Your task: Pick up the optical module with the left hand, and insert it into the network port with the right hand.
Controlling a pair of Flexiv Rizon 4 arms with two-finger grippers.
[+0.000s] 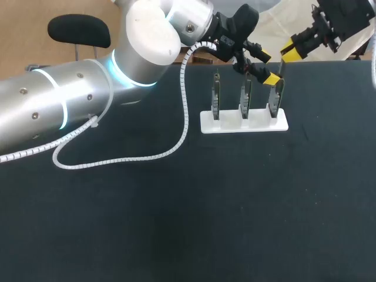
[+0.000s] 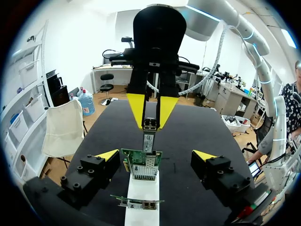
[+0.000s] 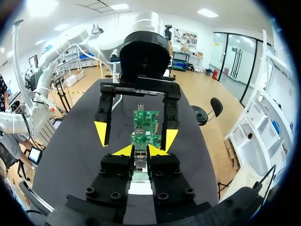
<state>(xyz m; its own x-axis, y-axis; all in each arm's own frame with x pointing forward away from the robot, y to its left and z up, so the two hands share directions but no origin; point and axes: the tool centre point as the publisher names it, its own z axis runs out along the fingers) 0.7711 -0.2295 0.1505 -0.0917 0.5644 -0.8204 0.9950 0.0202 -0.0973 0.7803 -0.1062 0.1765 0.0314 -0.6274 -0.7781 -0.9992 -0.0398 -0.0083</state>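
The right gripper (image 3: 140,151) is clenching the optical module (image 2: 148,140), long axis lining up with the network port (image 2: 143,171) just ahead; left gripper (image 2: 156,154) fingers are hanging released, flanking that card (image 2: 136,157).

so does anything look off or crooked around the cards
Nothing stands out. The three network cards stand upright in the white holder. The right gripper holds the optical module in line above the end card, and the left gripper is open.
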